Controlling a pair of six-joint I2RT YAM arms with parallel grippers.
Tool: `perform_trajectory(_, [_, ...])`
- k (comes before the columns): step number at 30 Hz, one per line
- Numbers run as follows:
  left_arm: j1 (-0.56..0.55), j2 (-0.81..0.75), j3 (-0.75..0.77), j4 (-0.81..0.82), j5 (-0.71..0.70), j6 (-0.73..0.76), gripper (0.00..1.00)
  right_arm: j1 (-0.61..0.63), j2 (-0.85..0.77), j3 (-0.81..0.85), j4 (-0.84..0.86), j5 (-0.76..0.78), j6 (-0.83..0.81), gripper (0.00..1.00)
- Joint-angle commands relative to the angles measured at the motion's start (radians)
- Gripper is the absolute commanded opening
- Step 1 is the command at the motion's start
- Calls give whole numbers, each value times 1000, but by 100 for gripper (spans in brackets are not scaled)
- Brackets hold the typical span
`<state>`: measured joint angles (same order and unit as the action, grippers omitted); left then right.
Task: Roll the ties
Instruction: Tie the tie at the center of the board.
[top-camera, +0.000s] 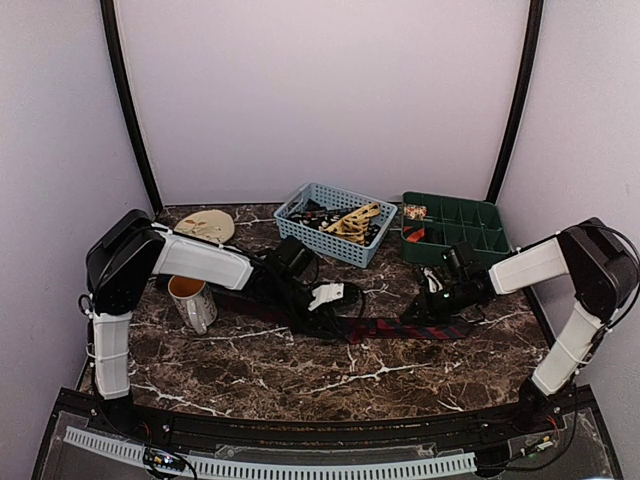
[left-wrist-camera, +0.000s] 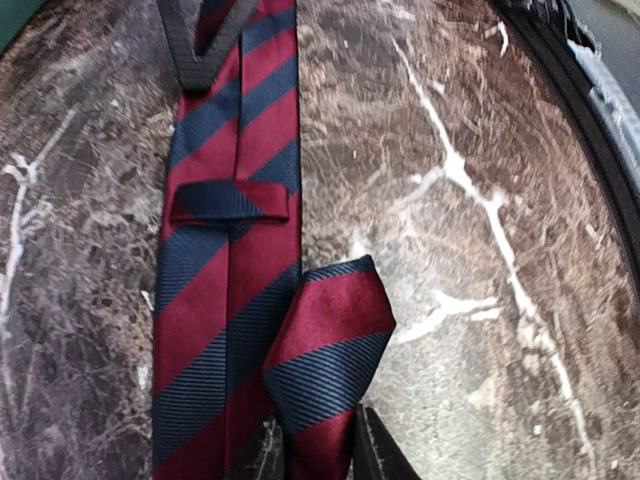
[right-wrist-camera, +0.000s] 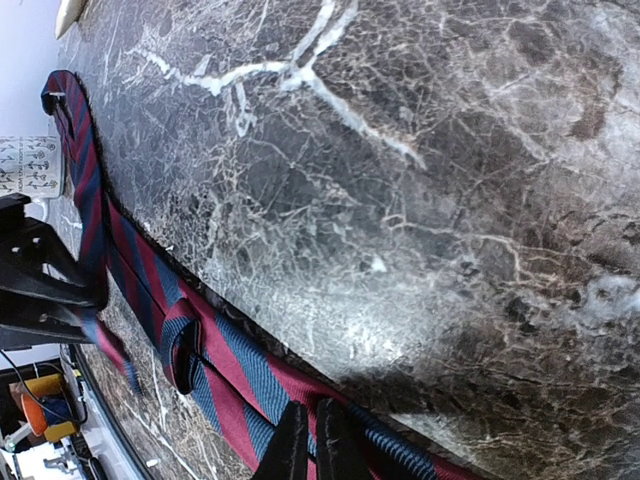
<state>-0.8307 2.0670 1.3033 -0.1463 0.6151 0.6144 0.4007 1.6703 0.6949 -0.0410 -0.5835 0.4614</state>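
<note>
Dark marble surface (top-camera: 300, 380) carries the striped tie (top-camera: 385, 327) stretched between my claws, left claw (left-wrist-camera: 310, 445) closing on its folded-over tip, right claw (right-wrist-camera: 305, 435) pinching farther along, so the rolling looks barely started and next calls for tight, even turns.

The marble table (top-camera: 300, 385) lies bare on the near side of the striped tie (top-camera: 390, 328), up to its front edge, so a gripper can pass there freely. Behind the tie the room is narrower, because the blue basket (top-camera: 330, 222) and the green tray (top-camera: 470, 222) stand side by side at the back. At the tie's left end a mug (top-camera: 192, 300) stands just beside the left arm. The left gripper (top-camera: 335, 312) and the right gripper (top-camera: 415, 318) both sit on the tie. The short stretch between them seems free.
</note>
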Motion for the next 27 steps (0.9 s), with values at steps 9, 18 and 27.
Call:
perform_trajectory(9, [-2,-110,-33,99,-111,-199,19,8,-6,-48,1,36,-30,4])
perform_trajectory(18, [-56,-68,-17,35,-276,-308,14,7,-21,-50,1,31,-25,4])
perform_trajectory(27, [-94,12,41,0,-310,-414,11,8,-21,-66,15,24,-19,4])
